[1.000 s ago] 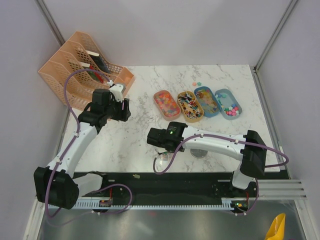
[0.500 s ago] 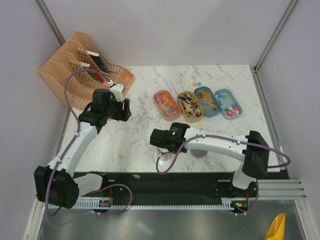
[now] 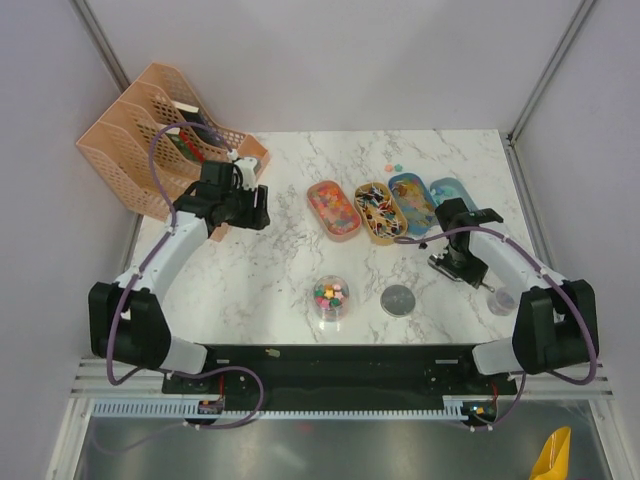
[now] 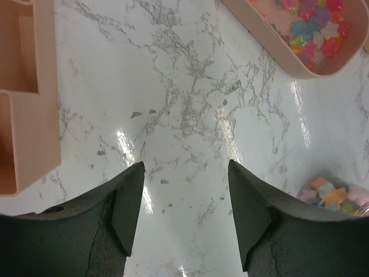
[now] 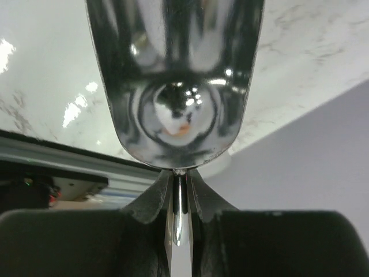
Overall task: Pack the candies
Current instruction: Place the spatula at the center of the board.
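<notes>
The right hand (image 5: 179,183) is pinched almost closed on the thin handle of a shiny metal scoop (image 5: 176,86). The scoop's bowl shows only reflections. From above, this hand (image 3: 455,267) sits well to the right of the jar (image 3: 330,297). There the scoop (image 3: 500,301) points away from the near right corner of the counter (image 3: 280,270), well in from its edge. Only the wrist view shows the grip itself.

The left hand (image 4: 187,213) is spread wide with nothing in it, over bare marble. From above it (image 3: 250,207) is behind and left of the jar, just beside the orange rack (image 3: 150,140), with open counter between it and the jar.

The candies (image 3: 331,293) are small bright bits lying in the clear, uncovered jar. More fill four oval trays (image 3: 311,203) in a row behind the jar, the one farthest right partly hidden by the right arm. The left wrist view shows star shapes in pink, yellow and blue (image 4: 331,193), while the overhead view gives only coloured specks. A grey lid (image 3: 398,300) lies flat just right of the jar.
</notes>
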{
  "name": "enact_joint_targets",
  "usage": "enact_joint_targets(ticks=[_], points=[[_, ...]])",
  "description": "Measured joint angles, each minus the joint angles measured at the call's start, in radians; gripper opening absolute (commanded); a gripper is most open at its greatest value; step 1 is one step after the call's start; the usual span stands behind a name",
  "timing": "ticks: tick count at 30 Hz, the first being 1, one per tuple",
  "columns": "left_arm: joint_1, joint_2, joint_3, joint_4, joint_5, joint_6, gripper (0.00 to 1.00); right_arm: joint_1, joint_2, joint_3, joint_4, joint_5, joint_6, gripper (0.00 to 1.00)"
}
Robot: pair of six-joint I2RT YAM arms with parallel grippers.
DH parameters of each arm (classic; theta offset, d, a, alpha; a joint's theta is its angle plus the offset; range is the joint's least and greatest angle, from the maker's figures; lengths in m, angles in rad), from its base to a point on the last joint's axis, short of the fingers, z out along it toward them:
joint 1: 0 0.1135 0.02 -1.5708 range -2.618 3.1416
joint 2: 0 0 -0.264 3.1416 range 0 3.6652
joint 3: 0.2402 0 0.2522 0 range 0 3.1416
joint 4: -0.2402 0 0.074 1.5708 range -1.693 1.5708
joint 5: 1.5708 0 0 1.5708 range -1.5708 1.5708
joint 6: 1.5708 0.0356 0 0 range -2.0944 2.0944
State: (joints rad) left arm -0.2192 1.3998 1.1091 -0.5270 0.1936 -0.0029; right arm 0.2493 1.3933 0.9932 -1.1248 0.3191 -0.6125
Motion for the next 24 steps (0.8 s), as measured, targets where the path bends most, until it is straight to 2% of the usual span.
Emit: enact_joint_targets(ticks=[3, 10, 13, 15, 17, 19, 24], points=[[0.000, 0.048, 0.047, -0.009, -0.002, 0.004, 0.67, -0.081, 0.038, -0.044, 0.090, -0.086, 0.015, 0.00], [0.000, 0.137, 0.122, -0.026, -0.035, 0.018, 0.67, -0.163, 0.218, -0.027, 0.275, -0.200, 0.051, 0.00], [0.001, 0.150, 0.135, -0.029, -0.036, 0.019, 0.68, -0.182, 0.233, -0.013, 0.302, -0.216, 0.052, 0.27], [0.001, 0.154, 0.143, -0.035, -0.037, 0.020, 0.68, -0.182, 0.233, -0.010, 0.312, -0.218, 0.059, 0.64], [0.001, 0.156, 0.157, -0.048, -0.039, 0.026, 0.70, -0.182, 0.219, 0.002, 0.291, -0.233, 0.039, 0.87], [0.001, 0.156, 0.166, -0.049, -0.039, 0.035, 0.73, -0.181, 0.167, 0.022, 0.254, -0.256, 0.006, 0.91], [0.001, 0.152, 0.181, -0.049, -0.037, 0.056, 0.73, -0.182, -0.026, 0.090, 0.203, -0.344, -0.140, 0.91]])
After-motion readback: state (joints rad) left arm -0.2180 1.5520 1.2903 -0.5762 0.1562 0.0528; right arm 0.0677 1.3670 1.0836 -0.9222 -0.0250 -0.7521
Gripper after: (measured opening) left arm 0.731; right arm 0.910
